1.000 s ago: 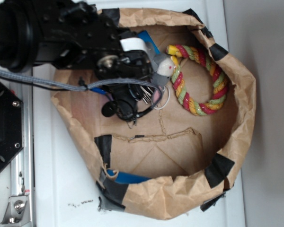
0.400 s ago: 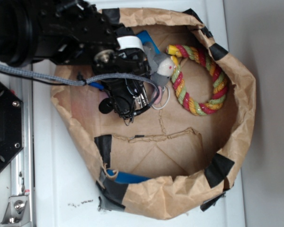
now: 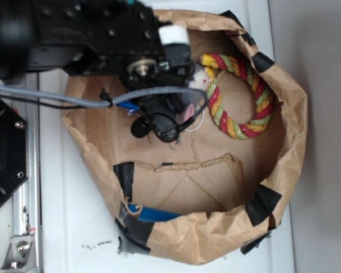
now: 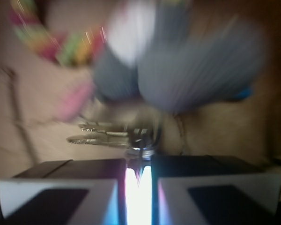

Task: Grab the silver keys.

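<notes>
Silver keys [image 4: 113, 136] lie centre frame in wrist view, just ahead of gripper [image 4: 138, 180]; jaws nearly together, narrow gap. Grey plush mouse [image 4: 187, 70] blurred above.

Wrist view motion-blurred; silver keys [image 4: 113, 137] partly behind gripper [image 4: 138, 180]. Exterior: arm hides keys, most of plush mouse [image 3: 198, 78].

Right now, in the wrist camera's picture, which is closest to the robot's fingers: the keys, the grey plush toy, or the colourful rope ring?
1. Silver keys: directly at the fingers, just ahead.
2. Grey plush toy: behind the keys, centre-right.
3. Rope ring: farthest, upper left.
</notes>
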Tool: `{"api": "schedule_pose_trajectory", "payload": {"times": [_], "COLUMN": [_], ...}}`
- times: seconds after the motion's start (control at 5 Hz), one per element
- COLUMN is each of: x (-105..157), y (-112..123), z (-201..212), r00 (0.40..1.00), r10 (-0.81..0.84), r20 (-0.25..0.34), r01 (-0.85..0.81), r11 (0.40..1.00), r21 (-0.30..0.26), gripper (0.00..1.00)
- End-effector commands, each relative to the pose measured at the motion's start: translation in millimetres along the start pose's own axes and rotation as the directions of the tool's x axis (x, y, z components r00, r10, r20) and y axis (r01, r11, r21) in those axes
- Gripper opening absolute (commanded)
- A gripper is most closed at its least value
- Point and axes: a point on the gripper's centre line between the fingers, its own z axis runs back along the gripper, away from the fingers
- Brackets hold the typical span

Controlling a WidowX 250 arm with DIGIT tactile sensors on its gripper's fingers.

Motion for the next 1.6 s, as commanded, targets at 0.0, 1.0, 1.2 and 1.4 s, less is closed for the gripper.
{"api": "schedule_pose_trajectory", "payload": {"times": [0.0, 1.0, 1.2, 1.4], "x": [18.5, 0.9, -2.9, -6.3], "y": [-19.5, -52.8, -56.0, -57.2], "z": [80.0, 37.3, 27.0, 21.8], "r00": [0.993, 0.993, 0.996, 0.988], "r10": [0.062, 0.016, 0.009, 0.027], "r20": [0.102, 0.118, 0.092, 0.153], "r01": [-0.042, 0.003, 0.0, -0.016], "r11": [0.981, 0.987, 0.995, 0.997], "r21": [-0.19, -0.161, -0.095, -0.072], "gripper": [0.0, 0.0, 0.0, 0.0]}}
